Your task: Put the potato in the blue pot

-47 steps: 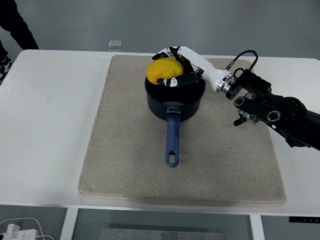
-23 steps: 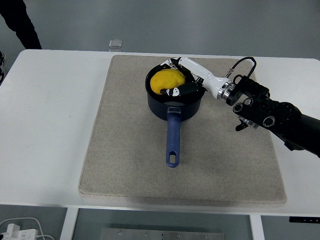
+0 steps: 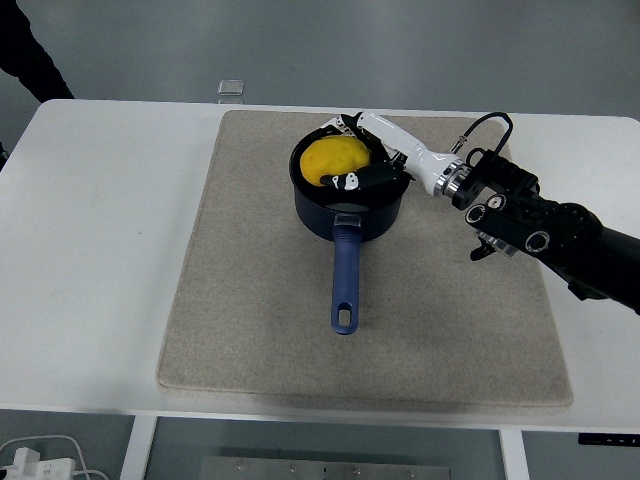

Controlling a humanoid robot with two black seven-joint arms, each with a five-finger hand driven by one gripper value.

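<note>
The yellow potato (image 3: 326, 160) sits inside the dark blue pot (image 3: 372, 216), which stands on the beige mat with its long handle (image 3: 345, 281) pointing toward the near edge. My right hand (image 3: 347, 154) reaches in from the right over the pot's rim. Its white and black fingers (image 3: 360, 181) are curled around the potato, inside the pot. The left arm is out of view.
The beige mat (image 3: 250, 300) covers the middle of the white table (image 3: 90, 250). A small clear box (image 3: 231, 89) stands at the far edge behind the mat. A person's dark sleeve (image 3: 22, 55) shows at the top left corner.
My right hand has lowered the potato from above the rim down into the pot. In the last half second it has hardly moved. The person at the top left has shifted.
</note>
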